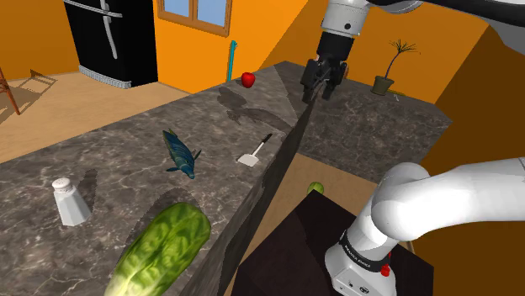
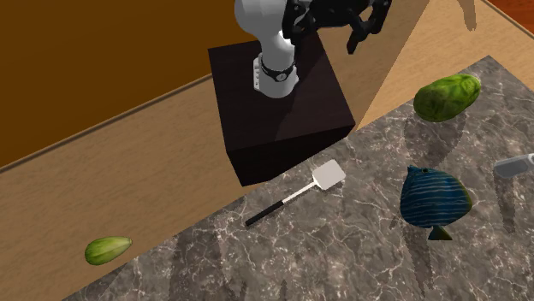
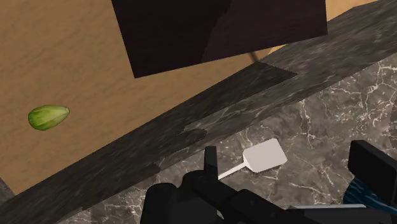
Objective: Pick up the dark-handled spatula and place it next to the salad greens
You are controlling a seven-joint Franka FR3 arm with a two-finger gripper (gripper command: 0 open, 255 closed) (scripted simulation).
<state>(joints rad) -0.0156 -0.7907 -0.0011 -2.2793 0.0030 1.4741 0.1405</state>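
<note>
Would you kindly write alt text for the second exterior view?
A dark-handled spatula lies on a marbled counter; the open black gripper hangs near the stand. A blue fish and salad greens lie toward the view's right.

The white arm (image 1: 437, 198) rises from its base at the shoulder view's lower right, bends off past the right edge, and shows again at the top edge, where the wrist (image 1: 343, 18) points steeply down. Below it the black gripper (image 1: 319, 89) hangs high in the air, tipped slightly toward that view's left. Its two fingers (image 3: 210, 160) stand well apart and clasp nothing.
</note>
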